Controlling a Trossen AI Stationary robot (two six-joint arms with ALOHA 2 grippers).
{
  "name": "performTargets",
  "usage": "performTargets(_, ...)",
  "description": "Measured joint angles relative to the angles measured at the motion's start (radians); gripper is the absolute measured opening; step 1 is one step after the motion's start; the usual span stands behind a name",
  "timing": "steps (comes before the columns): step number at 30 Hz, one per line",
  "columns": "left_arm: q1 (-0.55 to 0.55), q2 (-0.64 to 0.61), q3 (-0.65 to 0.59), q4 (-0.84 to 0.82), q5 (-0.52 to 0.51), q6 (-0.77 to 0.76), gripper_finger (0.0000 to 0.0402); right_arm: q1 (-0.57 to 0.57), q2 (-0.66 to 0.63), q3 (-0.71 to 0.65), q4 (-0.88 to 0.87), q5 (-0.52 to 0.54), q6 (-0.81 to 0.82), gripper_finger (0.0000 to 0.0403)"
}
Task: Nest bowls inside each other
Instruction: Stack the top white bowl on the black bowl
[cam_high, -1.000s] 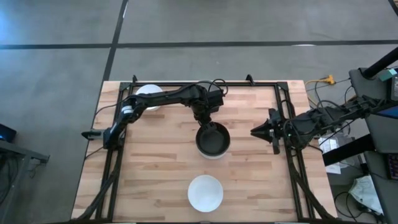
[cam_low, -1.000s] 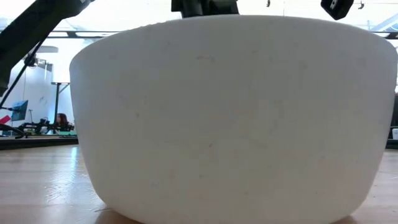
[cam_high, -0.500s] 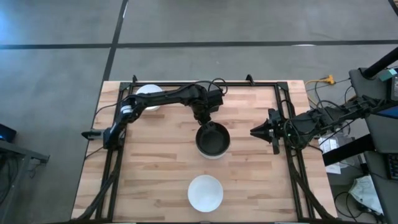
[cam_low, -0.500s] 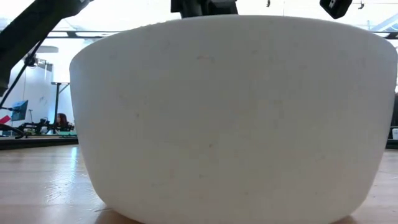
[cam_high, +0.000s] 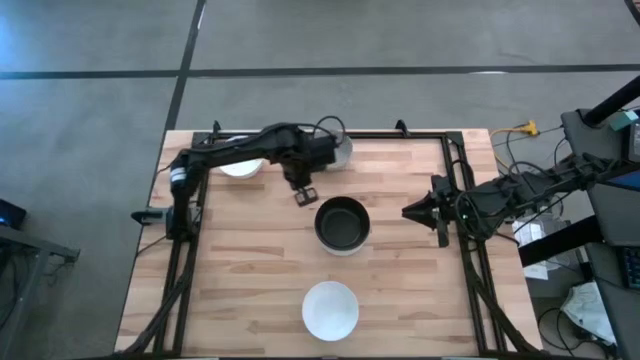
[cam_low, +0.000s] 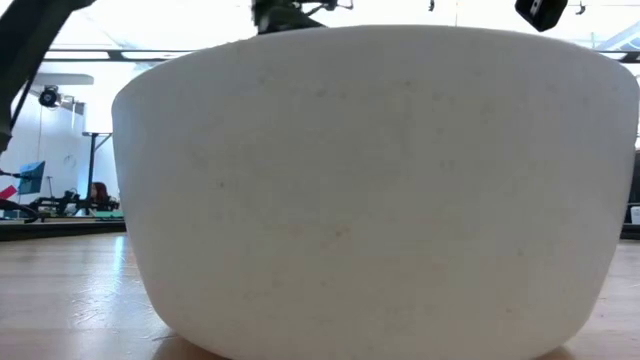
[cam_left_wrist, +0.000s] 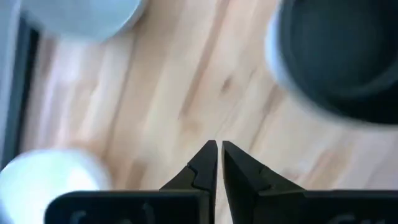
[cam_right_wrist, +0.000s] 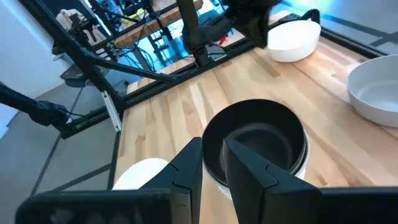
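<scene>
- Since the black bowl (cam_high: 342, 221) already sits inside a white bowl whose rim shows just under it at the middle of the tabletop (cam_high: 250, 270), one nest looks made, though I cannot tell how many bowls lie in that stack.
- Still loose, by my judgement: a white bowl (cam_high: 330, 309) on the near side of the stack, a second white bowl (cam_high: 242, 165) at the far left corner partly under the left arm, and a pale bowl (cam_high: 341, 152) at the far edge beyond the stack.
- The left gripper (cam_high: 305, 195) hangs just beside the stack's far-left rim, its fingers pressed together and holding nothing; its wrist view shows bare wood under the tips.
- The right gripper (cam_high: 412, 211) waits at the right edge of the tabletop, pointed at the stack, fingers a narrow slit apart and empty.
- The near white bowl fills the low view (cam_low: 375, 190), hiding the stack from that side.
- The black frame rails (cam_high: 320, 134) run along the tabletop's edges close to the far bowls; they may crowd a grasp there.
- Cables and equipment (cam_high: 590, 170) lie off the tabletop's right side, clear of the work.
</scene>
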Motion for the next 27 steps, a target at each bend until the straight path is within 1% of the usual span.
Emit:
performTargets(3, 0.004, -0.079, -0.111, -0.016, -0.042, 0.0, 0.0008, -0.002, 0.014, 0.0, 0.001, 0.045, -0.004, 0.0061)
performTargets(6, 0.019, -0.185, -0.272, 0.029, -0.043, -0.008, 0.0009, -0.002, 0.036, 0.0, 0.018, 0.119, -0.022, 0.0061)
performTargets(8, 0.039, -0.262, -0.395, 0.077, -0.043, -0.015, 0.0009, -0.002, 0.054, 0.0, 0.061, 0.157, -0.051, 0.0061)
performTargets(12, 0.106, -0.425, -0.635, 0.191, -0.04, -0.035, 0.0009, -0.009, 0.096, 0.0, 0.167, 0.209, -0.123, 0.0061)
performTargets(15, 0.174, -0.53, -0.772, 0.261, -0.02, -0.037, 0.0009, -0.03, 0.136, 0.0, 0.238, 0.228, -0.179, 0.0061)
performTargets(18, 0.243, -0.609, -0.857, 0.3, -0.006, -0.032, 0.0009, -0.067, 0.177, 0.0, 0.303, 0.233, -0.186, 0.0061)
performTargets(22, 0.323, -0.67, -0.91, 0.328, 0.017, 0.041, 0.0013, -0.115, 0.233, 0.0, 0.403, 0.233, -0.174, 0.0061)
performTargets(25, 0.383, -0.674, -0.914, 0.339, 0.062, 0.098, 0.0035, -0.137, 0.262, 0.0, 0.477, 0.232, -0.174, 0.0061)
performTargets(27, 0.421, -0.666, -0.913, 0.34, 0.067, 0.136, 0.0059, -0.144, 0.272, 0.0, 0.501, 0.231, -0.172, 0.0061)
